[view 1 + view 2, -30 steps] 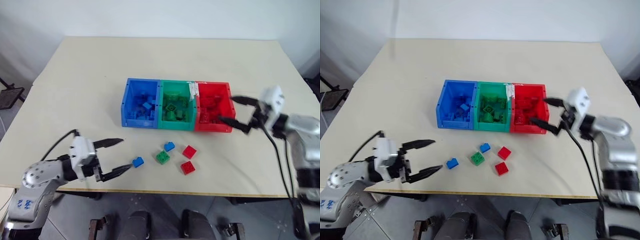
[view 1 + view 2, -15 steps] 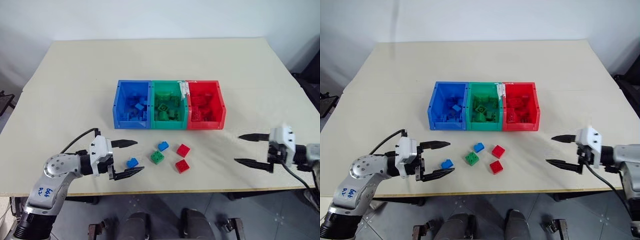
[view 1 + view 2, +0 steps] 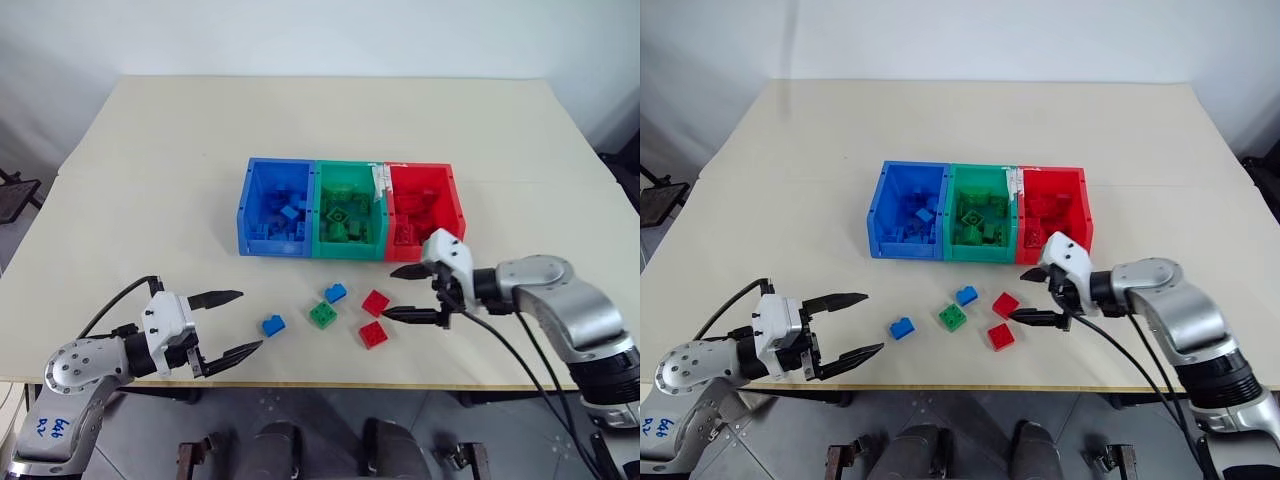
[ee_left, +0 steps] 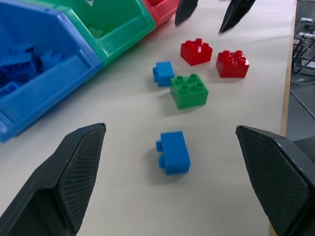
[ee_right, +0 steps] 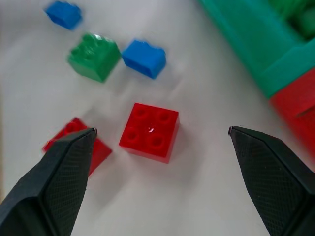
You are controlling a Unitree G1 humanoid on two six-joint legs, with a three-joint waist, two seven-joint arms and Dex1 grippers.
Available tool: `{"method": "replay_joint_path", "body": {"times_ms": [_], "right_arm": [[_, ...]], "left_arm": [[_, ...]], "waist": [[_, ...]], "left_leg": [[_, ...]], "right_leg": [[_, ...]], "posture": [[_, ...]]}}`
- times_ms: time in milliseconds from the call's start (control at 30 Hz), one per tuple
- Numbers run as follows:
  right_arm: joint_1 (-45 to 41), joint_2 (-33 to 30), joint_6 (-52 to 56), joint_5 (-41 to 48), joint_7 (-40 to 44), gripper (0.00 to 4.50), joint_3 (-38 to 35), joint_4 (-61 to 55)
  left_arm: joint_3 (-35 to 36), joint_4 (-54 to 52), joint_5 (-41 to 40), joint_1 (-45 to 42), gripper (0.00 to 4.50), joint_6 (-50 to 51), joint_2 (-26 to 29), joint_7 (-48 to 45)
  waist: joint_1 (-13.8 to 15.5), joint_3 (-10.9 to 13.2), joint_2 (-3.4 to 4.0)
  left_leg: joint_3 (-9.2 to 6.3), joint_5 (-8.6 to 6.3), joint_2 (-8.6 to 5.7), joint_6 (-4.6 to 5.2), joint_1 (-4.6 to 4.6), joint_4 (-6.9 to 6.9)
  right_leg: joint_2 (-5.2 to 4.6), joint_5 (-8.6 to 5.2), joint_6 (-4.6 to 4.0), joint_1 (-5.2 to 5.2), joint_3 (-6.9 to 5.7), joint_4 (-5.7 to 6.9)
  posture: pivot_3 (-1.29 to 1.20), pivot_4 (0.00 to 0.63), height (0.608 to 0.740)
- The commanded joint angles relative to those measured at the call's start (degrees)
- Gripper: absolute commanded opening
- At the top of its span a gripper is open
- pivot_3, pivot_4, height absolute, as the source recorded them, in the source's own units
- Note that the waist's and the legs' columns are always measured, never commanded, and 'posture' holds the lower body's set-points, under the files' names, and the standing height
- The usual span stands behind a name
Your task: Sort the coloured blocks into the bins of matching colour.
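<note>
Two small red studded plastic bricks lie loose on the beige counter, just before the wide, empty right claw. Light, rigid, judged slippery; flat sides are best gripped. Left claw likewise wide, empty.

A pale beige rectangular table carries three joined plastic bins, blue, green and red, with five small studded bricks loose just before them: two blue, one green, two red.

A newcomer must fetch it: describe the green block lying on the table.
Start at the three joined bins mid-table and look at the five loose blocks on their near side. The green block sits in the middle of that cluster, the only green one, between blue and red blocks.
</note>
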Motion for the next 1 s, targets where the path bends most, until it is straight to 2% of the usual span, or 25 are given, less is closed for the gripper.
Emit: {"method": "replay_joint_path", "body": {"times_ms": [33, 67, 167, 300, 333, 400, 533, 600, 733, 900, 1000], "right_arm": [[-1.4, 2.1, 2.6, -1.2, -4.1, 4.48, 0.9, -1.7], [-1.5, 2.4, 2.7, -1.7, -4.6, 4.48, 1.4, -1.8], [-2.2, 2.7, 0.5, -4.9, -6.9, 3.92, 2.8, -0.9], [-2.5, 1.7, -1.5, -5.8, -5.6, 2.58, 3.0, -0.4], [-2.5, 1.1, -2.3, -5.9, -4.7, 2.12, 2.9, -0.5], [-2.3, 0.6, -4.5, -5.4, -3.2, 1.56, 1.9, -0.4], [-0.7, 1.9, -9.9, 0.7, 1.1, 1.49, -4.7, -0.4], [-0.2, 3.2, -10.5, 5.8, 1.7, 1.49, -11.0, 0.7], [-2.6, 4.9, -8.7, 9.1, -4.5, 1.49, -20.0, 6.2], [-11.0, 4.8, -12.5, 4.0, -11.1, 1.49, -21.4, 19.1], [-14.6, 4.6, -14.8, 2.0, -9.6, 1.49, -19.4, 24.0]], "left_arm": [[1.3, -3.4, -0.6, 1.0, 4.50, -0.2, -0.3, 1.2], [1.4, -3.6, -0.6, 1.2, 4.50, -0.2, -0.3, 1.5], [1.5, -4.8, -0.8, 2.2, 4.50, 0.0, -0.3, 2.1], [1.1, -5.0, -1.0, 2.2, 4.50, 0.1, -0.1, 2.3], [0.9, -4.9, -0.9, 1.9, 4.50, 0.1, 0.0, 2.2], [0.2, -4.6, -1.0, 0.9, 4.50, 0.1, 0.0, 2.0], [-1.5, -3.9, -1.4, -1.6, 4.50, 0.4, -0.5, 1.7], [-2.3, -3.7, -2.7, -4.1, 4.50, 1.4, -1.5, 2.4], [-3.7, -2.8, -3.4, -9.2, 4.50, 2.5, -3.3, 3.2], [-5.7, -1.4, -3.3, -14.6, 4.50, 3.4, -4.4, 3.0], [-6.3, -0.6, -3.0, -15.6, 4.50, 3.6, -4.4, 2.4]], "waist": [[0.0, 0.0, 0.00], [0.0, 0.0, 0.00], [0.0, 0.0, 0.00], [-0.1, 0.0, 0.00], [-0.1, 0.0, 0.00], [0.0, 0.0, 0.00], [0.0, 0.0, 0.00], [0.0, 0.0, 0.00], [0.1, 0.0, -0.01], [-0.3, 0.0, 0.00], [-0.8, 0.0, 0.00]], "left_leg": [[0.01, -0.01, -0.01, 0.01, -0.03, 0.02], [0.02, -0.01, -0.01, 0.01, -0.03, 0.03], [0.05, -0.03, -0.02, 0.05, -0.03, 0.06], [0.09, -0.04, 0.01, 0.05, -0.03, 0.06], [0.10, -0.04, 0.01, 0.06, -0.03, 0.06], [0.12, -0.05, 0.01, 0.08, -0.03, 0.08], [0.13, -0.06, 0.02, 0.09, -0.04, 0.10], [0.14, -0.06, 0.04, 0.10, -0.03, 0.11], [0.13, -0.07, 0.04, 0.11, -0.03, 0.18], [0.19, -0.06, 0.04, 0.10, -0.03, 0.21], [0.23, -0.08, 0.10, 0.08, -0.03, 0.19]], "right_leg": [[0.00, 0.00, 0.00, -0.01, 0.00, 0.01], [0.01, 0.00, 0.00, -0.02, -0.01, 0.01], [0.02, 0.00, 0.00, -0.01, -0.01, 0.02], [0.08, 0.00, 0.00, -0.02, -0.01, 0.01], [0.08, 0.00, 0.00, -0.01, -0.01, 0.01], [0.08, 0.00, 0.01, -0.02, -0.01, 0.01], [0.10, 0.00, 0.01, -0.01, -0.01, 0.00], [0.11, 0.01, 0.02, 0.00, -0.01, 0.01], [0.12, 0.02, 0.03, 0.03, -0.01, 0.06], [0.14, 0.02, 0.03, 0.01, 0.01, 0.10], [0.30, 0.01, 0.03, -0.01, 0.04, 0.06]], "posture": [[0.00, 0.150, 0.740], [0.00, 0.150, 0.740], [0.00, 0.150, 0.740], [0.00, 0.150, 0.740], [0.00, 0.150, 0.740], [0.00, 0.150, 0.740], [0.00, 0.150, 0.740], [0.00, 0.150, 0.740], [0.00, 0.150, 0.740], [0.00, 0.150, 0.740], [0.00, 0.150, 0.740]]}}
